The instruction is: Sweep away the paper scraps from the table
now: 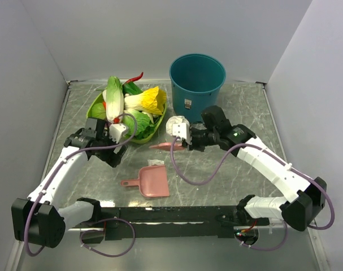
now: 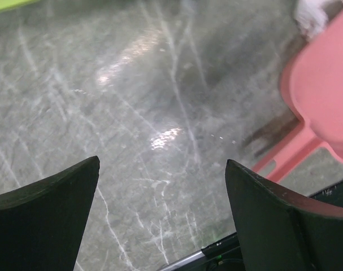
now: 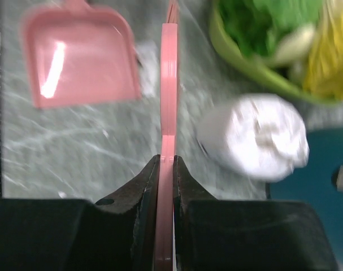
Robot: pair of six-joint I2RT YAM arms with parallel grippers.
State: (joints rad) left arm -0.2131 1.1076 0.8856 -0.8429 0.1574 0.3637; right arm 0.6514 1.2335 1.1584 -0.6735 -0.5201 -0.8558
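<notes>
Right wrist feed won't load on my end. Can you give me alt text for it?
The right end effector is shut on a thin pink tool seen edge-on, running up mid-frame. A pink dustpan lies on the table upper left; a white tissue roll, green tray and teal bin sit right.

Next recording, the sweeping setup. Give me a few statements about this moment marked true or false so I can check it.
1. The right tool is shut on a thin pink handle. True.
2. The left tool grips the pink dustpan. False: it is open and empty, and the dustpan lies on the table.
3. The blue bucket lies tipped on its side. False: it stands upright.
4. A white tissue roll stands beside the green tray. True.
5. A small paper scrap lies next to the dustpan. True.
</notes>
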